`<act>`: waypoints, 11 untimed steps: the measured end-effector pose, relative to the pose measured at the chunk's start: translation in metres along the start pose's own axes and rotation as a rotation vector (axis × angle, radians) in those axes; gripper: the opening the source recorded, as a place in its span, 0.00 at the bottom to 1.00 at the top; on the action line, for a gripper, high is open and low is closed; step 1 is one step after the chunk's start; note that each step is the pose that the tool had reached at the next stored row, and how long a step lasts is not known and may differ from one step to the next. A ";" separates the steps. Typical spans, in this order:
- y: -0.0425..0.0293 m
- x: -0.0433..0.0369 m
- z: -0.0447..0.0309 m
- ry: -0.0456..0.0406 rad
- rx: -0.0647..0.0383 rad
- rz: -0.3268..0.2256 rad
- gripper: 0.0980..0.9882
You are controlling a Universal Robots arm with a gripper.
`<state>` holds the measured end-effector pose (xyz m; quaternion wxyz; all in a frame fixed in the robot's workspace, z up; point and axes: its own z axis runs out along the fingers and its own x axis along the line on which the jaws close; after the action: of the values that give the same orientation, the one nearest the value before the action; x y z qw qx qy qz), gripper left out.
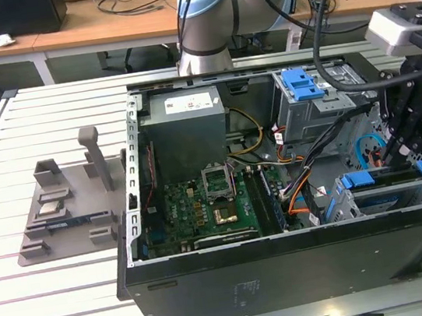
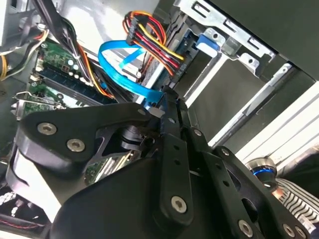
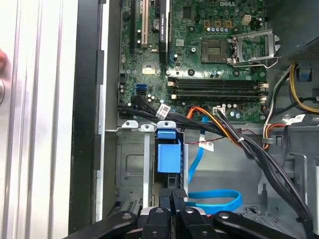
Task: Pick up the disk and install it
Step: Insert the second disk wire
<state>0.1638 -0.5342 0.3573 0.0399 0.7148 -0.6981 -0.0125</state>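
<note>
Here the gripper [image 3: 175, 195] hangs with its fingers nearly closed, right over the disk [image 1: 388, 186], which already lies in the cage [image 3: 130, 167], long axis running along the bay, blue rail [image 3: 168, 154] just beyond the fingertips.

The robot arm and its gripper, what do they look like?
The arm has light grey tube segments with pale blue caps at the joints. Black cables trail down from it to the wrist. The gripper is matte black, built of flat linkage bars joined by silver round-headed screws, tapering to slim black fingers.
</note>
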 end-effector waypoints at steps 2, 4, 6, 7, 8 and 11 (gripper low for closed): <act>-0.0001 0.0019 0.0021 0.0022 0.000 0.000 0.07; -0.0003 0.0024 0.0051 0.0037 0.000 0.000 0.07; -0.0006 0.0023 0.0092 0.0051 0.000 0.000 0.07; -0.0007 0.0022 0.0109 0.0065 0.000 0.000 0.07; -0.0008 0.0022 0.0116 0.0083 0.000 0.001 0.07; -0.0017 0.0022 0.0121 0.0120 0.000 0.001 0.07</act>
<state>0.1646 -0.5369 0.3452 0.0442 0.7146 -0.6981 -0.0084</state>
